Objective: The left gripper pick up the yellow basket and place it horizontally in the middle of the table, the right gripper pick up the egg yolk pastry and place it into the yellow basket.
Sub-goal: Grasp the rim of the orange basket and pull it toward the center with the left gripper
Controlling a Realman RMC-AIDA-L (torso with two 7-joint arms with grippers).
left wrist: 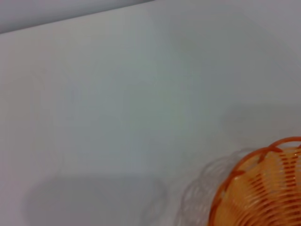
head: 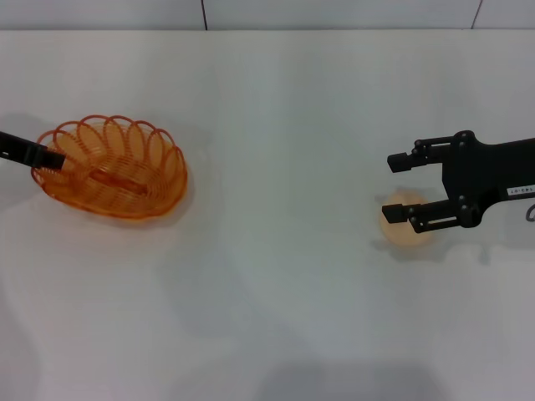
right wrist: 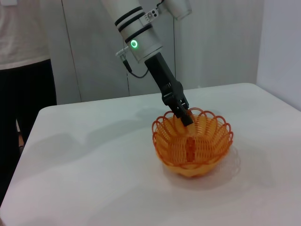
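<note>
The yellow basket rests on the white table at its left side; a part of its rim shows in the left wrist view. My left gripper reaches in from the left, closing on the basket's near-left rim. Over on the right lies the egg yolk pastry, small and round. My right gripper hovers open beside it. One of its fingers overlaps the pastry's top in the head view, and the other is apart from it, farther back.
The table's far edge runs along the top of the head view, against a wall. A person in dark trousers stands beyond the table's corner in the right wrist view.
</note>
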